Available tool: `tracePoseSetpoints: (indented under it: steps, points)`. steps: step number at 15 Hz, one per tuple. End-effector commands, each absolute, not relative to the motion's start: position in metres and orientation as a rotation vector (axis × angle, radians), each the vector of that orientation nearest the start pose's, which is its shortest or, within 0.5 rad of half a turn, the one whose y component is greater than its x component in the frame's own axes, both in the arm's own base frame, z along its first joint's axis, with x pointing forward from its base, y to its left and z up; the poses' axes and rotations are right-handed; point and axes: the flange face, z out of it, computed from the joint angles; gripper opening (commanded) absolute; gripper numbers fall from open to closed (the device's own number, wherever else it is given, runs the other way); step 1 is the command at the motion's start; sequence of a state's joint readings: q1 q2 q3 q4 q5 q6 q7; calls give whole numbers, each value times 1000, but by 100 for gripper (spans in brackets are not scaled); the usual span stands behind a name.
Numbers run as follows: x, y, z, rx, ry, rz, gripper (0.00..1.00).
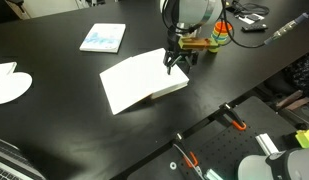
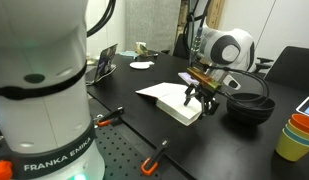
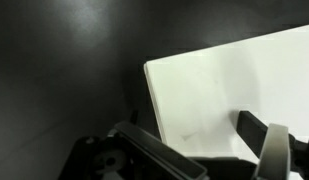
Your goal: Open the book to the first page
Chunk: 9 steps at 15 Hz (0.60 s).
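Pincer [image 1: 176, 67] hangs, jaws spread, over one edge of the book [image 1: 134, 88], its two white facing pages [image 3: 234, 80] showing, cover hidden, contact unclear.

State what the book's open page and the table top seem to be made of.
Open page: likely paper, matte plain white, thin edge over a stack of leaves. Table: hard, smooth black top with a faint sheen, perhaps laminate; uncertain.
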State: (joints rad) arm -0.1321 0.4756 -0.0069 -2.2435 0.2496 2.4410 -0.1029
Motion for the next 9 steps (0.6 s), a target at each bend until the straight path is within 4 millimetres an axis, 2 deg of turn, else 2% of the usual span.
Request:
tracePoseSetpoints:
  steps: [1,9]
  points:
    - [514,-72,131,-2886,410,391,100]
    - [525,-70,148,-2843,470,372,100]
